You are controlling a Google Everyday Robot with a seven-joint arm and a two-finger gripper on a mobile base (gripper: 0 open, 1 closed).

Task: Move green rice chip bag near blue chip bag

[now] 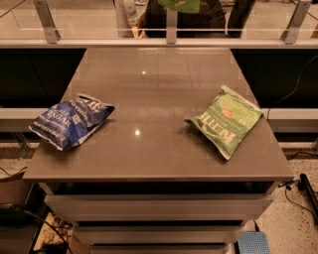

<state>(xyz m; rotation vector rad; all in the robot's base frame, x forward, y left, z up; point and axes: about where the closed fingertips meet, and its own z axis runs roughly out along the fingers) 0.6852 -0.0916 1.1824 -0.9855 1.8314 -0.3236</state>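
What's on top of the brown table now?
Dark blue crinkled chip bag at left, light green Kettle bag at right; anything under them is hidden. Bright green rice chip bag: only a sliver at top edge; gripper out of view.

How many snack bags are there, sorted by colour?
Blue: 1, the blue chip bag at the left of the table.
Green: 2, the light green Kettle bag at its right and the green rice chip bag, only its lower edge showing at the picture's top.
Total: 3.
The gripper is out of view.
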